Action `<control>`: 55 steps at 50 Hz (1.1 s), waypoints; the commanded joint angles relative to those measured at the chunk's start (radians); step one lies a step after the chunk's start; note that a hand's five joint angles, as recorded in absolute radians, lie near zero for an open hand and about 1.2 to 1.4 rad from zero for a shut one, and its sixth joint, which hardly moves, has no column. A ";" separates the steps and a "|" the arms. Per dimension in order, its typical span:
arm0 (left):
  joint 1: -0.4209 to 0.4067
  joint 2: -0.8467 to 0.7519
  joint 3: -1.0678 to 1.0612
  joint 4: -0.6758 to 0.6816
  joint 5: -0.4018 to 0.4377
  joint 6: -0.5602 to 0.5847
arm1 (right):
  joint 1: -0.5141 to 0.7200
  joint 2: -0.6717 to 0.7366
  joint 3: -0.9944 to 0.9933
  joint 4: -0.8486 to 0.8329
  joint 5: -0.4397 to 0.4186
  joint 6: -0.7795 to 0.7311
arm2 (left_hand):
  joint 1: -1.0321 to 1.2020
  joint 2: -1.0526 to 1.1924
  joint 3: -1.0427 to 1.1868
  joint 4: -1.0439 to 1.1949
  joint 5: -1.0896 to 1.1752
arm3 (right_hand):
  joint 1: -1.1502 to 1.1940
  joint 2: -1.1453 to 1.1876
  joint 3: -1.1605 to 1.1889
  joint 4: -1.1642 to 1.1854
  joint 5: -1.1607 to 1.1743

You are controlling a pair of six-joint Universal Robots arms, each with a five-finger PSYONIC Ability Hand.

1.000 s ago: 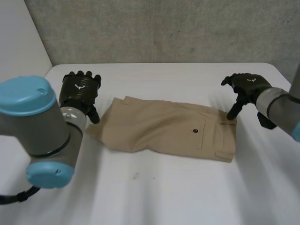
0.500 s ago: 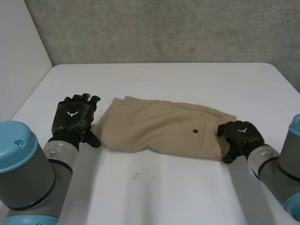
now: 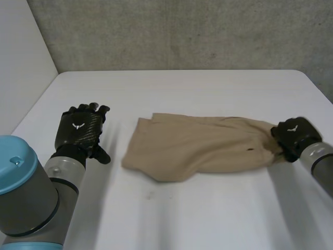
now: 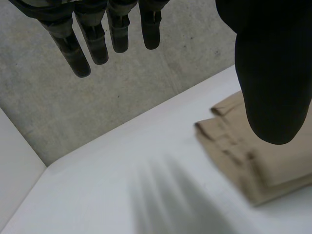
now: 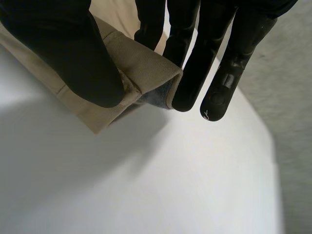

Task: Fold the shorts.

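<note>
The tan shorts (image 3: 197,148) lie across the middle of the white table, stretched toward the right. My right hand (image 3: 292,136) pinches their right end, the waistband corner (image 5: 141,73), between thumb and fingers and holds it a little off the table. My left hand (image 3: 80,131) hovers to the left of the shorts with its fingers (image 4: 92,41) straight and spread, touching no cloth. Beside its thumb lies the folded leg end of the shorts (image 4: 253,156).
The white table (image 3: 171,219) meets a grey wall (image 3: 182,31) at the back and a white panel (image 3: 21,57) at the left. My left arm (image 3: 26,192) fills the near left corner.
My right hand has closed on the right end of the shorts and pulled it right, dragging the cloth away from my left hand. The left hand has barely moved.
</note>
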 commanded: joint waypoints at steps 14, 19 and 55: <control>0.001 0.004 0.018 0.001 -0.006 0.000 | 0.560 0.227 -0.473 0.046 -0.277 -0.329 | -0.029 -0.019 -0.030 -0.020 -0.033 | 0.474 0.224 0.234 0.206 0.256; 0.004 0.003 0.053 0.000 -0.008 0.003 | 0.625 0.356 -0.568 0.053 -0.353 -0.314 | -0.032 -0.022 -0.033 -0.023 -0.036 | 0.341 0.091 0.102 0.073 0.124; -0.137 -0.533 0.588 -0.288 0.115 0.017 | 0.398 0.396 -0.632 0.274 -0.055 0.538 | 0.007 0.017 0.005 0.016 0.002 | -0.748 -0.998 -0.987 -1.016 -0.966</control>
